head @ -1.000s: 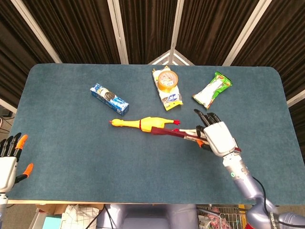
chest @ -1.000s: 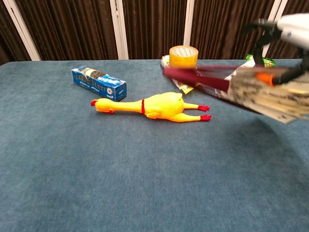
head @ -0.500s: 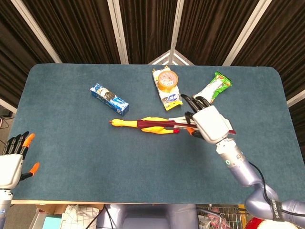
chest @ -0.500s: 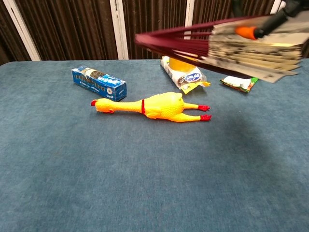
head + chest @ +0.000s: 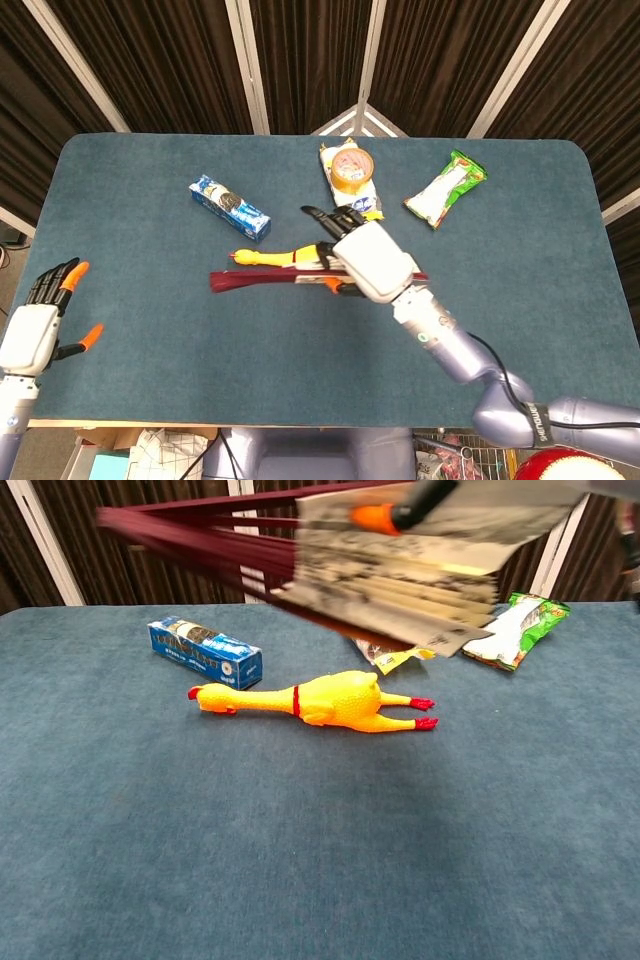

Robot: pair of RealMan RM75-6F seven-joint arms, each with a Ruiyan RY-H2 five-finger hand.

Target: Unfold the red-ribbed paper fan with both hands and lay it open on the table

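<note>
Above blue table (image 5: 150, 300), right hand (image 5: 372, 262) fingers clasp partly open fan (image 5: 250, 281); left hand (image 5: 38, 325) splayed, empty.

Partly open red-ribbed paper fan (image 5: 330, 555) raised across top of frame, yellow rubber chicken (image 5: 315, 700) centre, blue box (image 5: 205, 652) upper left, green packet (image 5: 515, 630) upper right

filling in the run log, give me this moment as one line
phase: carry | right hand: holds partly open fan above rubber chicken | left hand: open, at table edge | fan: not yet fully unfolded

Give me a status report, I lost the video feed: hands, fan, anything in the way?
Right hand holds the partly open fan aloft. Left hand open at the table's near-left edge, holding nothing. Rubber chicken lies on the table beneath the fan.
</note>
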